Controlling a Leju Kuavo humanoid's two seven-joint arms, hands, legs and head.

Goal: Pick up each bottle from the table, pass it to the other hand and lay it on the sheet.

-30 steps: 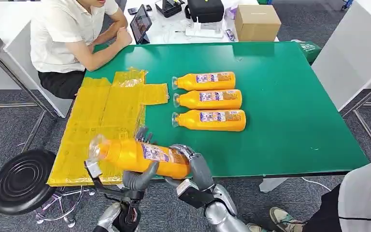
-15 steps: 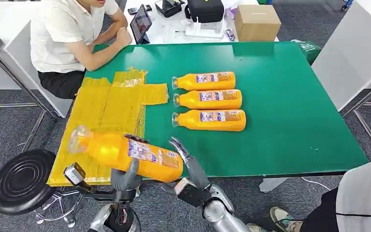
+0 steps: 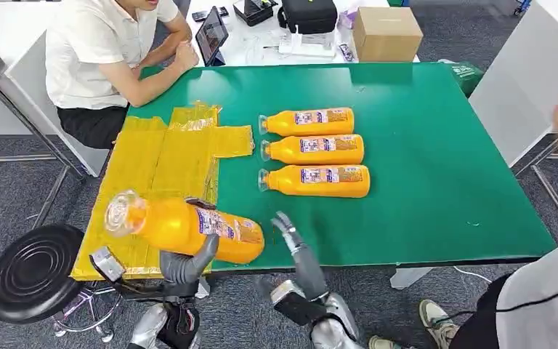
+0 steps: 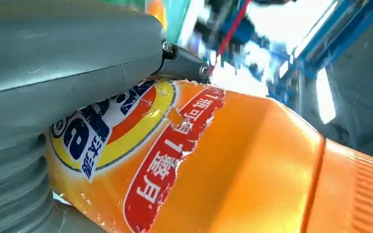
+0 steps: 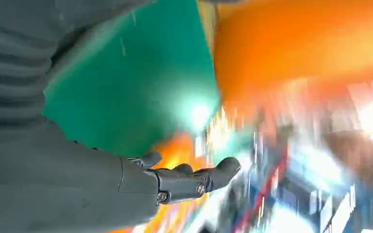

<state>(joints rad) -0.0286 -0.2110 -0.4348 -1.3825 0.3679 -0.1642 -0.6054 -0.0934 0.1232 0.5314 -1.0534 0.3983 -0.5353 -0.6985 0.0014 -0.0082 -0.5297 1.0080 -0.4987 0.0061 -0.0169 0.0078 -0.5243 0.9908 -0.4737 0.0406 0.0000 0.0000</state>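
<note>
Holding an orange detergent bottle (image 3: 189,227) above the table's near edge, the left hand (image 3: 187,263) should lower it flat onto the yellow sheet (image 3: 161,171); the right hand (image 3: 299,251), fingers spread, holds nothing beside three waiting bottles (image 3: 314,151).

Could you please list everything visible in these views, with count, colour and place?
Held bottle: one, orange, above the table's near-left edge.
Lying bottles: three, orange, in a row mid-table.
Sheet: one, yellow, on the table's left side.
Table: one, green.
Cardboard box: one, brown, beyond the table.
Stool: one, black, left of the table.
Seated person: one, white shirt, at the far-left corner.
Left robot hand: grey, grips the held bottle.
Right robot hand: grey, open beside that bottle.
</note>
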